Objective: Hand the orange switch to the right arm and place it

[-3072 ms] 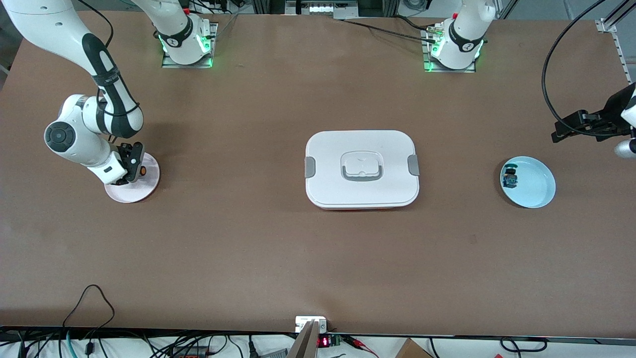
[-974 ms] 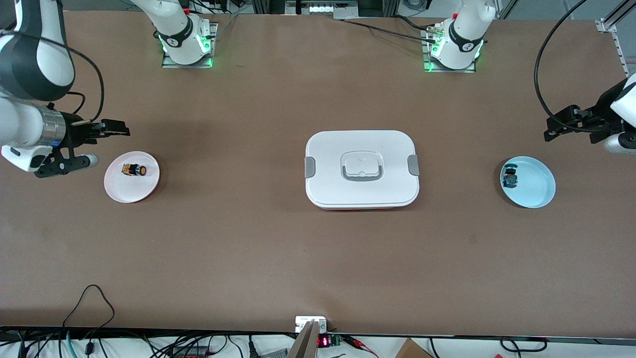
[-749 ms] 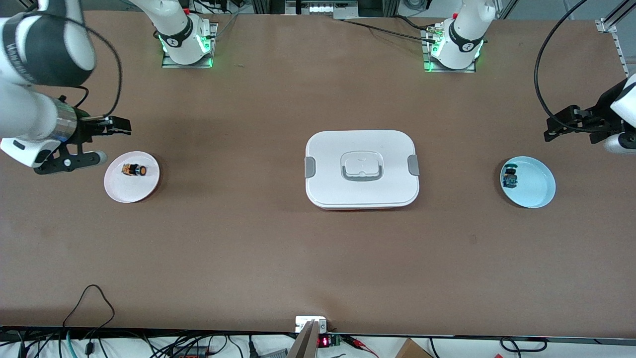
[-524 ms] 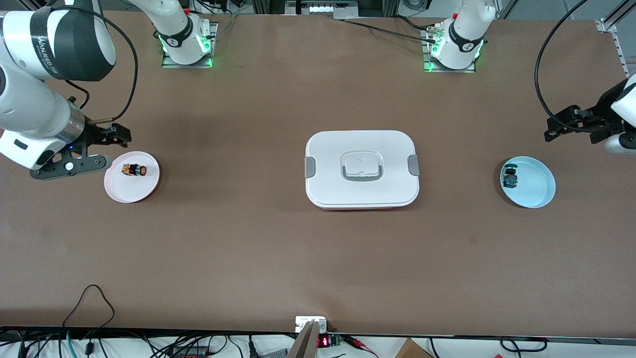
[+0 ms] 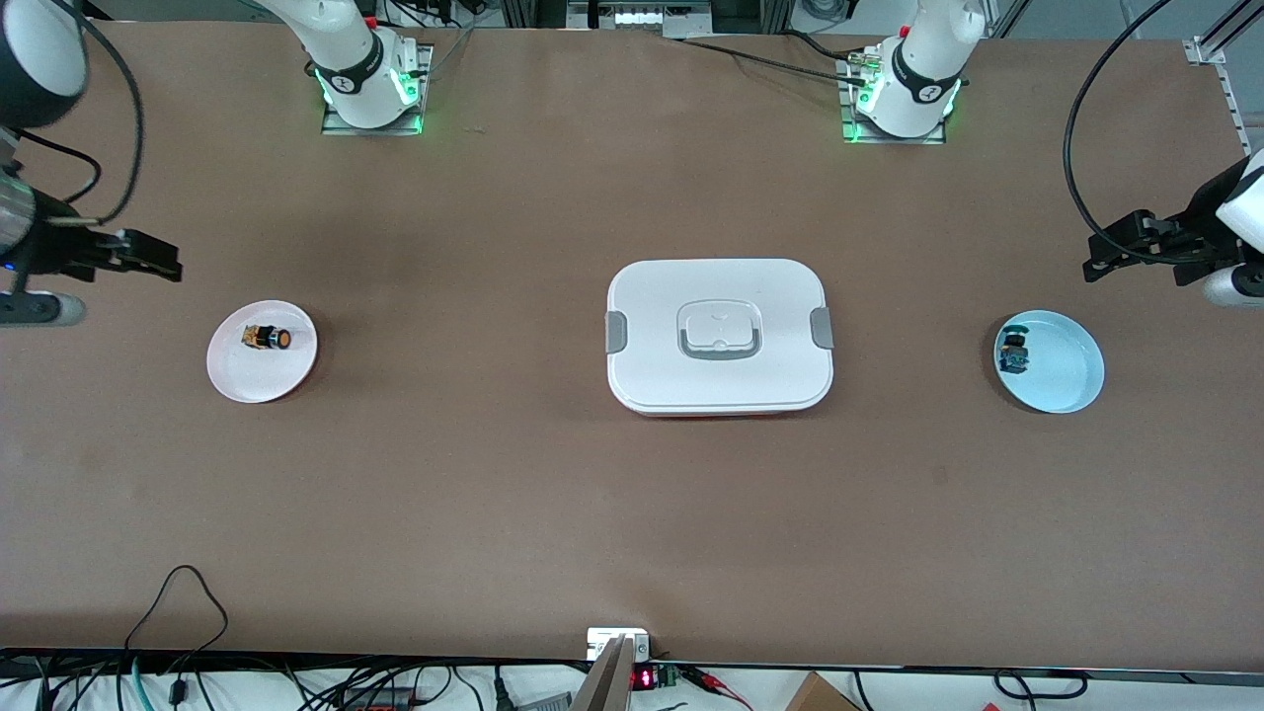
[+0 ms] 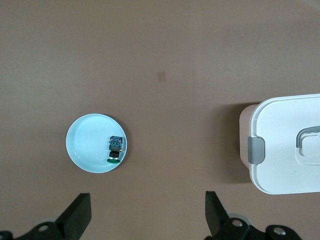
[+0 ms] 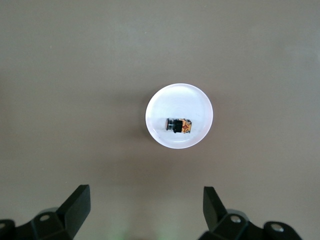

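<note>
The orange switch (image 5: 269, 339) lies on its side on a small white plate (image 5: 247, 383) toward the right arm's end of the table. The right wrist view looks down on the orange switch (image 7: 179, 125) and its plate (image 7: 200, 100) from well above. My right gripper (image 5: 163, 265) hangs open and empty in the air beside that plate, out toward the table's end. In its own view the right gripper (image 7: 145, 195) holds nothing between its fingers. My left gripper (image 5: 1101, 262) waits open and empty above the table's other end, next to a light blue plate (image 5: 1071, 385).
A blue-green switch (image 5: 1013, 354) lies on the light blue plate, also seen in the left wrist view as the switch (image 6: 115, 148) on its plate (image 6: 85, 145). A white lidded box (image 5: 719, 336) with grey clips sits mid-table. Cables run along the front edge.
My right gripper has let go of the orange switch on the white plate, risen and swung out toward the table's end. The switch stays put. The left arm has barely moved.
</note>
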You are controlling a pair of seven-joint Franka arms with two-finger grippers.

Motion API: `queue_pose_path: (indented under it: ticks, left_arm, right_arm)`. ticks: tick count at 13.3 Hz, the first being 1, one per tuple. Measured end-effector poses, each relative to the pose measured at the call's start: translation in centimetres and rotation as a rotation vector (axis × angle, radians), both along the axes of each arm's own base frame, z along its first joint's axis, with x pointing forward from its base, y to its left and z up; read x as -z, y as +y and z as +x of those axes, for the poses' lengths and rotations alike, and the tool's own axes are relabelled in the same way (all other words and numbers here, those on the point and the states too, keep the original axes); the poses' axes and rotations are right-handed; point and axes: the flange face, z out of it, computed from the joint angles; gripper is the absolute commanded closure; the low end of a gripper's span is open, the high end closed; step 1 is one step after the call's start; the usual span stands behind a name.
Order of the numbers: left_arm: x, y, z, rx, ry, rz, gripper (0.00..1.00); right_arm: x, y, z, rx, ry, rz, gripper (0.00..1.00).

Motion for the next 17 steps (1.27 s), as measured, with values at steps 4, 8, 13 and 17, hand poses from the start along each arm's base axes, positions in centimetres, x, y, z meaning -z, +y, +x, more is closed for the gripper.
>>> queue_pose_path:
  ticks: [4,8,13,17]
  left_arm:
    - [0.0,0.2,0.0,-0.003,0.001,0.000,0.00]
    - [0.0,0.2,0.0,-0.004,0.001,0.000,0.00]
    - [0.0,0.2,0.0,-0.004,0.001,0.000,0.00]
    - [0.1,0.2,0.0,-0.004,0.001,0.000,0.00]
  right_arm:
    - [2.1,-2.6,-0.6,0.043,-0.030,0.030,0.00]
    - [2.3,-1.7,-0.6,0.030,-0.031,0.051,0.00]
    - [2.0,-0.6,-1.5,0.009,-0.066,0.054,0.00]
    - [2.3,-0.4,-2.0,0.008,-0.073,0.055,0.00]
